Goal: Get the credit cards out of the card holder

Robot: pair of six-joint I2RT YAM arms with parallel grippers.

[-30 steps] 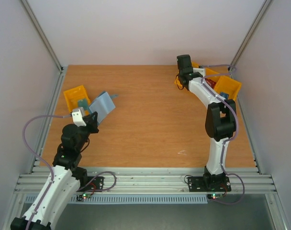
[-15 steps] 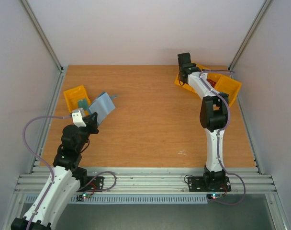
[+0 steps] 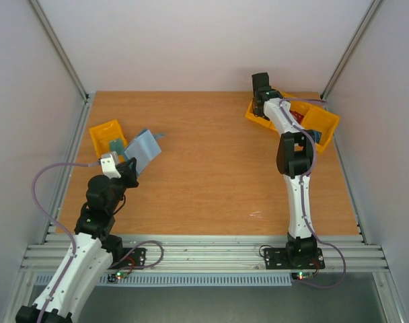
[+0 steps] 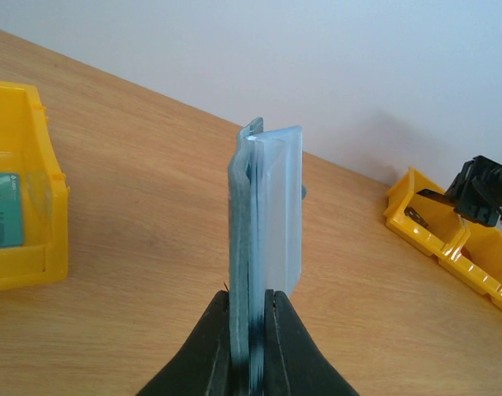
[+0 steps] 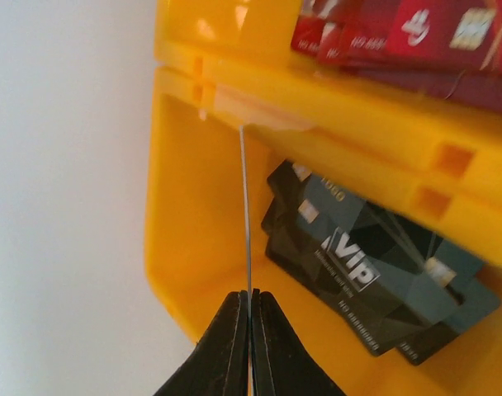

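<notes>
My left gripper (image 4: 251, 299) is shut on the bottom edge of the teal-blue card holder (image 4: 263, 210) and holds it upright and edge-on above the table. In the top view the card holder (image 3: 143, 149) sits at the left, just beyond the left gripper (image 3: 128, 167). My right gripper (image 5: 250, 297) is shut on a thin credit card (image 5: 246, 206), seen edge-on, over a compartment of a yellow bin (image 5: 193, 206). Black VIP cards (image 5: 367, 264) lie in that compartment, and red cards (image 5: 400, 33) lie in the one beside it. In the top view the right gripper (image 3: 260, 86) is at the back right.
The triple yellow bin (image 3: 322, 121) stands at the back right corner and also shows in the left wrist view (image 4: 449, 239). A single yellow bin (image 3: 102, 134) holding a teal card (image 4: 3, 210) stands at the left, beside the card holder. Frame posts and walls surround the table.
My right arm has straightened and swung its elbow left, and its gripper has shifted slightly back and right over the bin. The left arm and card holder have not moved.
</notes>
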